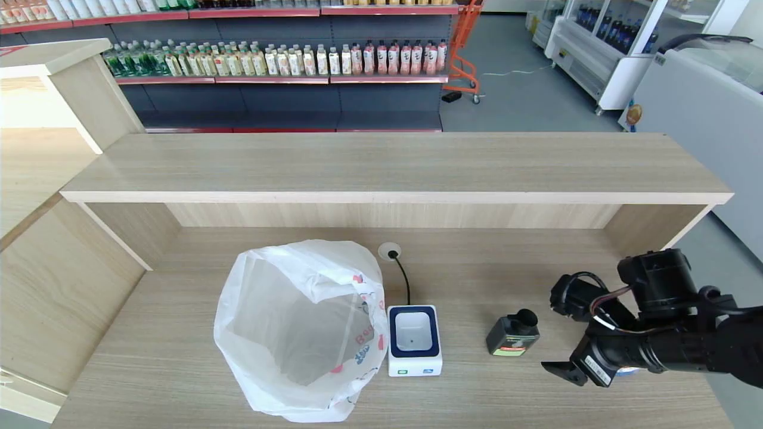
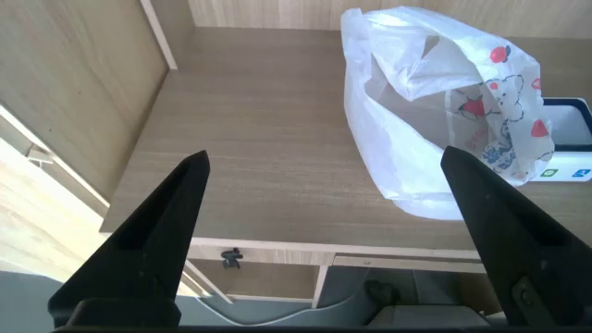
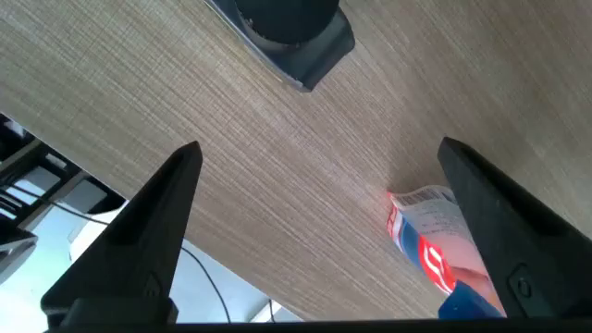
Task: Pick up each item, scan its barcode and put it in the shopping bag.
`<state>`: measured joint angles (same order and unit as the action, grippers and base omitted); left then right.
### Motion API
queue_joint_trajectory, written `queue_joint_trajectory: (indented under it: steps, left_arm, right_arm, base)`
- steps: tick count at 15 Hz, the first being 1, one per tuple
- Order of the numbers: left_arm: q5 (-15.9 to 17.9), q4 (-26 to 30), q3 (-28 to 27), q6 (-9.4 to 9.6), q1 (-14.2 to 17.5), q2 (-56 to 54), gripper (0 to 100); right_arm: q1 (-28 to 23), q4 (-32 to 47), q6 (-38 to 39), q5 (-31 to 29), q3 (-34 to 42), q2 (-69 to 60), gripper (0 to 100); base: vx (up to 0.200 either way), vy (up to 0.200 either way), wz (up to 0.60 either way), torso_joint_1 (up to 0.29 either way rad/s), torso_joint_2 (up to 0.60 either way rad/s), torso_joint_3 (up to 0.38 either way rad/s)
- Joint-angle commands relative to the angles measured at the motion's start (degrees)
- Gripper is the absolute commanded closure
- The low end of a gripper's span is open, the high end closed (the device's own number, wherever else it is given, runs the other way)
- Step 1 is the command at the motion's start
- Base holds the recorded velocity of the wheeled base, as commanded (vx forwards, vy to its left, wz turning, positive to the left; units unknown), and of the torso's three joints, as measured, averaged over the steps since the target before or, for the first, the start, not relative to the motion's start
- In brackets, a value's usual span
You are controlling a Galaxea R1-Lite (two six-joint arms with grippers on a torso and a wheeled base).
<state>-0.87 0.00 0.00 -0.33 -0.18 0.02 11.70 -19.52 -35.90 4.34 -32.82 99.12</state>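
Packet (image 3: 430,236) cropped at the picture edge, type unclear; in head view right arm (image 1: 661,348) hides nearly all of it. Dark bottle (image 3: 291,28) cropped too. Scanner (image 2: 572,139) partly behind shopping bag (image 2: 407,139), rest cut off at edge.

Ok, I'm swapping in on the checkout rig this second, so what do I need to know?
Left tool: open, empty, above the counter's front edge, apart from the shopping bag.
Right tool: open, empty, above the counter, with a red, white and blue packet below it.
Dark bottle: on the counter, right of the scanner, untouched.
Done: nothing visible in the bag.
Left: pick up, scan and bag both items.
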Motion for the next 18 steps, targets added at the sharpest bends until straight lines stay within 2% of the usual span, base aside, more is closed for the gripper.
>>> queue_joint_trajectory:
  steps: [1, 4, 10, 11, 18]
  left_arm:
    - [0.0, 0.0, 0.0, -0.02, 0.0, 0.0, 0]
    - [0.1, -0.1, 0.0, -0.02, 0.0, 0.0, 0]
    - [0.0, 0.0, 0.0, -0.02, 0.0, 0.0, 0]
    - [0.0, 0.0, 0.0, -0.02, 0.0, 0.0, 0]
    - [0.0, 0.0, 0.0, -0.02, 0.1, 0.0, 0]
  right_arm:
    - [2.9, -4.6, 0.0, 1.0, -0.6, 7.2, 0]
    - [4.4, -9.5, 0.0, 1.7, -2.5, 12.1, 0]
    - [6.4, -10.8, 0.0, 3.9, -6.7, 17.0, 0]
    - [6.8, -10.8, 0.0, 4.1, -7.4, 17.4, 100]
    - [7.1, -14.1, 0.5, 4.1, -6.4, 15.6, 100]
  base:
    - [0.0, 0.0, 0.0, 0.0, 0.0, 0.0]
    - [0.0, 0.0, 0.0, 0.0, 0.0, 0.0]
    - [0.0, 0.0, 0.0, 0.0, 0.0, 0.0]
    - [0.0, 0.0, 0.0, 0.0, 0.0, 0.0]
    - [0.0, 0.0, 0.0, 0.0, 0.0, 0.0]
